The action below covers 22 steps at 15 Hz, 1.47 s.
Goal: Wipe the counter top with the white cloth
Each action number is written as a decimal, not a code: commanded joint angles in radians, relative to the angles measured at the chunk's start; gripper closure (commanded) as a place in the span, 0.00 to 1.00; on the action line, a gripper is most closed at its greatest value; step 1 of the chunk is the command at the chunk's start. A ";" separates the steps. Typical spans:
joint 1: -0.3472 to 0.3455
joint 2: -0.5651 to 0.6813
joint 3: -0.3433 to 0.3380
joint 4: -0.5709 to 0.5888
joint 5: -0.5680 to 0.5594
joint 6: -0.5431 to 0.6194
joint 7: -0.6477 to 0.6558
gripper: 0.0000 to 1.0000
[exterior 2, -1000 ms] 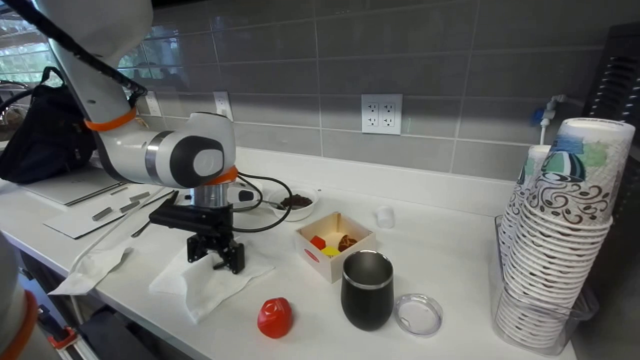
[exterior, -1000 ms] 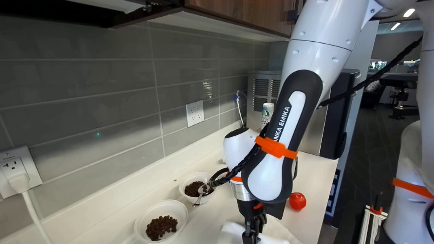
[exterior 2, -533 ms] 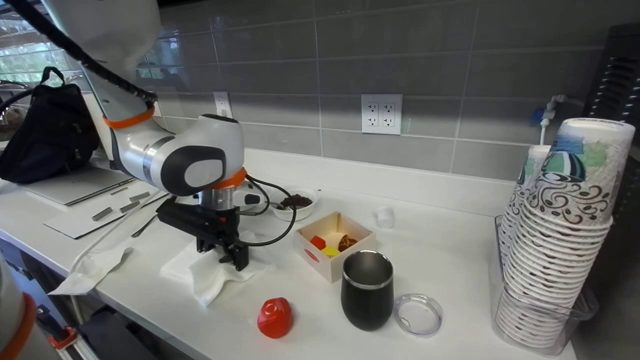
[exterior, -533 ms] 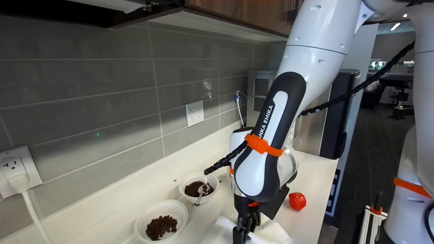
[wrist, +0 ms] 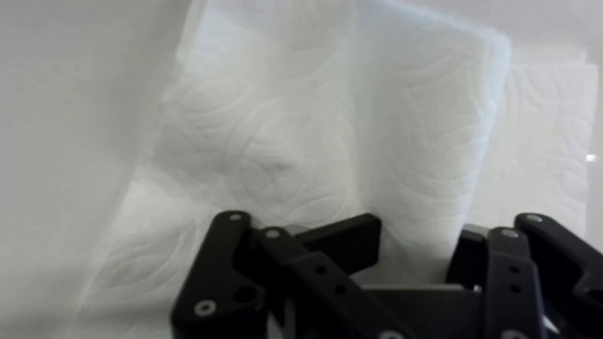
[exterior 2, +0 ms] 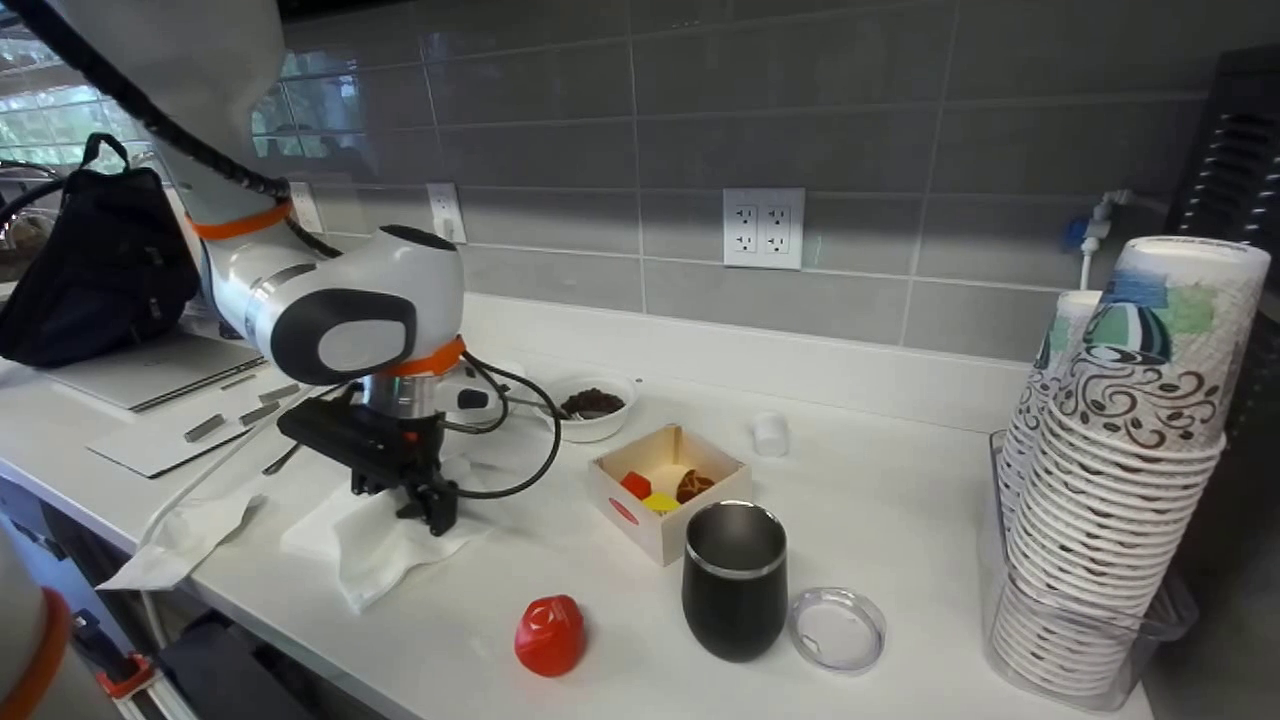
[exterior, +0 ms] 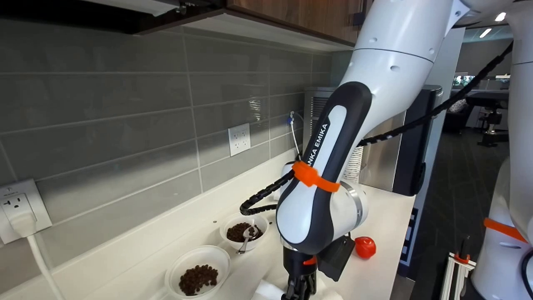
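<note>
Now, jaws: clamped, as I judge it, on a gathered fold of the soft white embossed cloth [exterior 2: 375,565]; the 2 black fingers [wrist: 346,245] stand a little apart, fabric filling the gap.
Cloth: spread on the long off-white counter top [exterior 2: 880,480] beneath the black gripper [wrist: 415,246], 1 flap reaching toward the front edge, a flatter layer beside it.
Wiping stroke: best kept low and level, in long overlapping passes, with enough pressure for the fabric to meet the surface without the fingertips scraping.
Loose flap: should trail behind; leading, it may tuck under and bunch.
Turning points: short of the shiny red round object [exterior 2: 550,637], the pale open-top box [exterior 2: 640,525] and the 2 round white bowls [exterior: 195,255] of dark brown pellets [exterior: 198,280].
Gripper and cloth since 0.5 s ago: shifted together, away from the box and toward the closed silver laptop [exterior 2: 150,368], the fold much the same in shape.
Red object, box, bowls: where they were 0.5 s ago.
</note>
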 commanded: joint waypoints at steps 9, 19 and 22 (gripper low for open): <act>0.220 -0.227 0.066 -0.007 0.521 -0.066 -0.250 1.00; 0.326 -0.229 0.036 -0.004 0.520 -0.040 -0.232 0.38; 0.330 -0.260 0.027 -0.009 0.526 -0.049 -0.235 0.16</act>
